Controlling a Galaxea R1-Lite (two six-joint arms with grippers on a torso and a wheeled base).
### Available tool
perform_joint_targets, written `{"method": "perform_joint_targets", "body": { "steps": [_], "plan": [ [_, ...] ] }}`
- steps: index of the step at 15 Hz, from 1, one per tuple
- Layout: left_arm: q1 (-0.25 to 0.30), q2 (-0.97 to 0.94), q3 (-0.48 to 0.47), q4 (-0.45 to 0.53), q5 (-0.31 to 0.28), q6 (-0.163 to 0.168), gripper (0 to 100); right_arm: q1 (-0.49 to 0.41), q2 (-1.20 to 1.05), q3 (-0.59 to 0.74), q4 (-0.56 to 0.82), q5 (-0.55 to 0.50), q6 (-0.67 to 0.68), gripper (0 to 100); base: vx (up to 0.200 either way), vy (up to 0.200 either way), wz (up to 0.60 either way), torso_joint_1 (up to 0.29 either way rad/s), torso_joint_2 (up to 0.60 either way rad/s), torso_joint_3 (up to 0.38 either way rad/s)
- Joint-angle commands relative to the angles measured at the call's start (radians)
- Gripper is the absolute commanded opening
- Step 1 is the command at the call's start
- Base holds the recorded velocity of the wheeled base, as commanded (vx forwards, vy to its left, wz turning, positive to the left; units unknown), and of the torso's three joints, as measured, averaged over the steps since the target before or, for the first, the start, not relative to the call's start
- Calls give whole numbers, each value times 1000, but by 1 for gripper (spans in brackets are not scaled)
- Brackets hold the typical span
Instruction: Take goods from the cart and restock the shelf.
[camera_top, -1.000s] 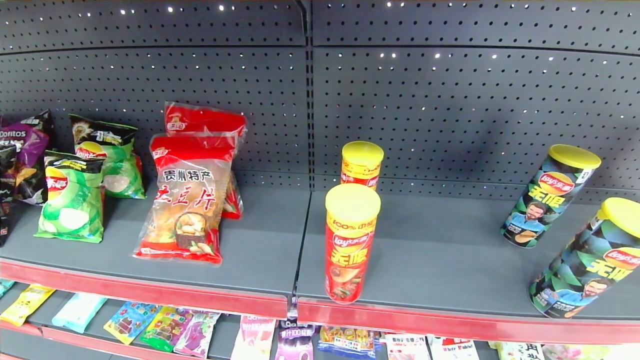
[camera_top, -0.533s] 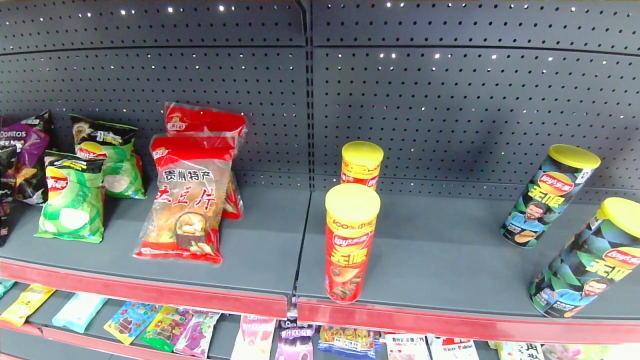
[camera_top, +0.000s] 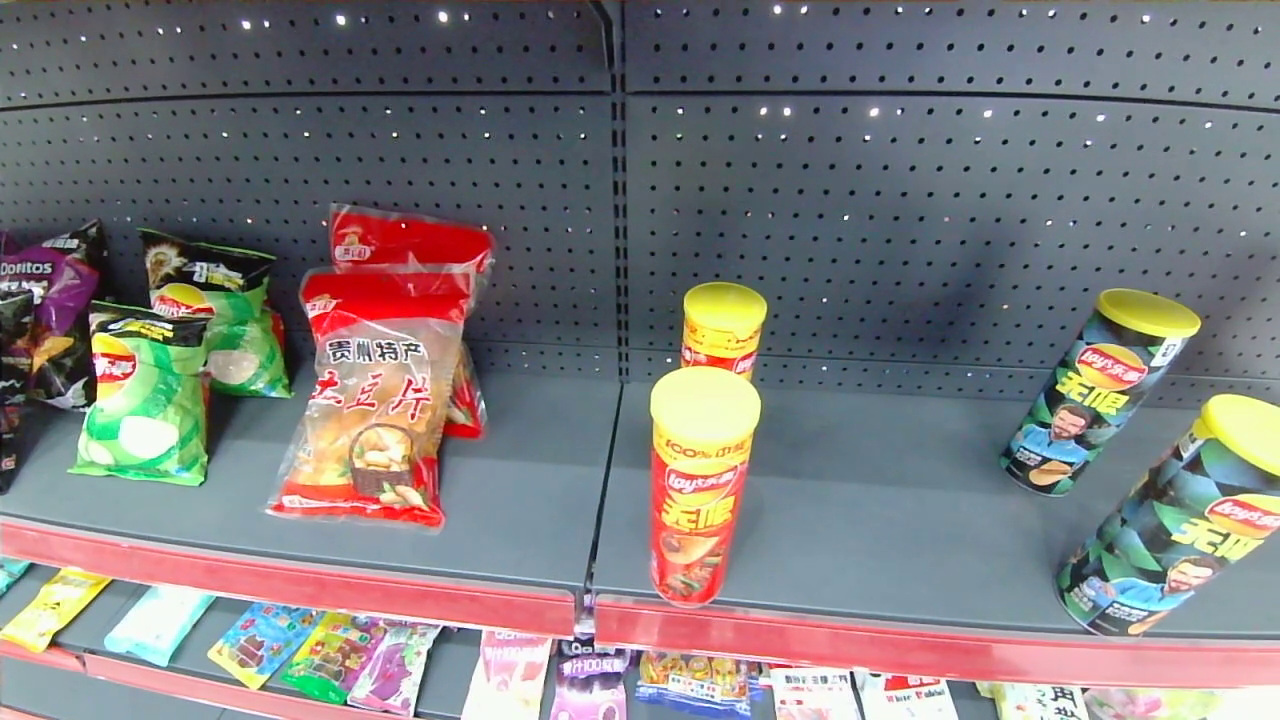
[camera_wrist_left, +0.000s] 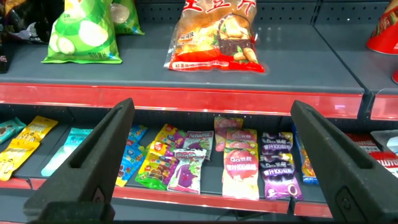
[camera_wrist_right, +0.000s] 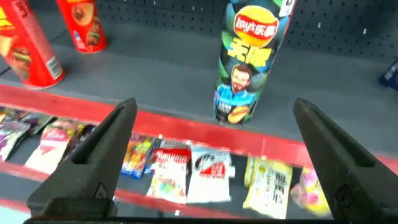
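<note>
Before us, a dark grey metal shelf (camera_top: 850, 520); centre frame stands a red chip can with yellow lid (camera_top: 700, 490). Our left gripper (camera_wrist_left: 211, 106) and right gripper (camera_wrist_right: 214, 102) gape wide, empty.

The shelf (camera_top: 860, 500) is lit brightly and evenly. Pinpoints of light are seen through pegboard (camera_top: 900, 220) holes near the top of the frame; straight edges are bowed toward the sides.
</note>
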Motion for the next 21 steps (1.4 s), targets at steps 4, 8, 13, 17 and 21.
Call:
{"method": "perform_joint_targets", "body": {
  "steps": [4,8,13,17,21],
  "plan": [
    [0,1,0,0,0,0,100,1,-2,180,-174,-8,-28,100,0,0,0,0,0,0],
    [0,1,0,0,0,0,100,1,-2,182,-174,3,-1,100,0,0,0,0,0,0],
    [0,1,0,0,-2,1,100,1,-2,180,-100,49,57,100,0,0,0,0,0,0],
    [0,1,0,0,-2,1,100,1,-2,182,-106,44,81,100,0,0,0,0,0,0],
    [0,1,0,0,-2,3,100,1,-2,182,-106,44,84,100,0,0,0,0,0,0]
  ]
}}
